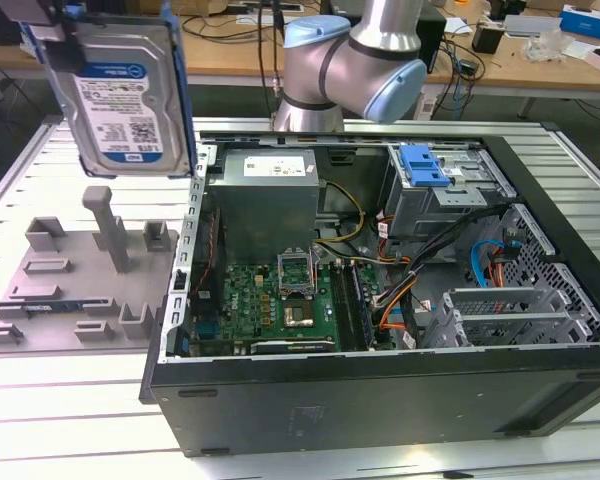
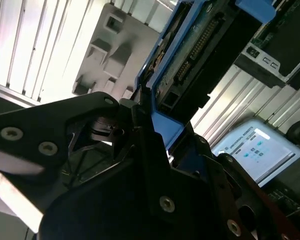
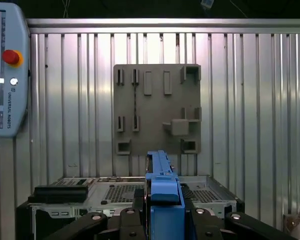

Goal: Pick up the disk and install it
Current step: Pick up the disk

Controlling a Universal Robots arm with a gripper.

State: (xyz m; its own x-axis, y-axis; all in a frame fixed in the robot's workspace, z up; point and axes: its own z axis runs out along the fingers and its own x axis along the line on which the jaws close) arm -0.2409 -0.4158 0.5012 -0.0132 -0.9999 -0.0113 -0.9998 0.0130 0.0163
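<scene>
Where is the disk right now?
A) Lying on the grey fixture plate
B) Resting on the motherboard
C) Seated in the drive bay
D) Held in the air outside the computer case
D: the disk hangs clear of the grey fixture plate, outside the computer case, its blue carrier frame clamped between the jaws.

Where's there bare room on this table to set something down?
The slatted table is bare between the grey fixture plate and its near edge, exterior view's left. Inside the computer case it's crowded: cables, motherboard.
</scene>
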